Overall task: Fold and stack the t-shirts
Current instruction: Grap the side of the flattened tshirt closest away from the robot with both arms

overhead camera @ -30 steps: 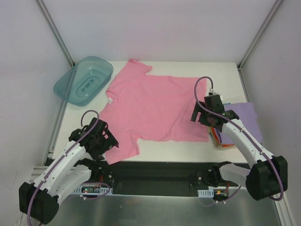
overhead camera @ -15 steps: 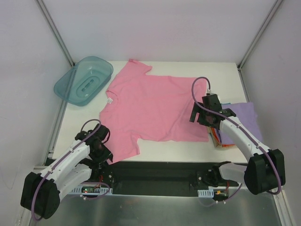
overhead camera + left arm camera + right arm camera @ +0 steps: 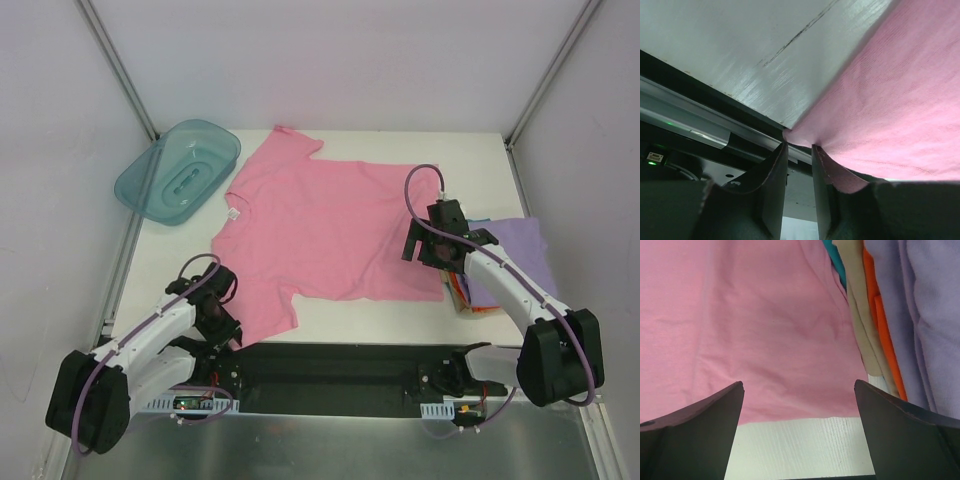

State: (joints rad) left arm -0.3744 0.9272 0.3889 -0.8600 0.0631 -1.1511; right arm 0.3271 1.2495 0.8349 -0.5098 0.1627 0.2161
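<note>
Left end effector (image 3: 799,146) is sitting nearly closed at a sleeve corner of the pink t-shirt (image 3: 320,225), grip unclear; right end effector (image 3: 799,385) is hovering wide apart above its hem.

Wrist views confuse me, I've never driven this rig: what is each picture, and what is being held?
Two robot arms sit at a white table. The wide picture looks down from above and behind them; the other two come from cameras on each wrist. A pink t-shirt lies spread out, a pile of folded shirts to its right, a teal tub at far left. The left pincer is closing on the shirt's near sleeve edge. The right pincer is open above the shirt's edge beside the pile, holding nothing.
</note>
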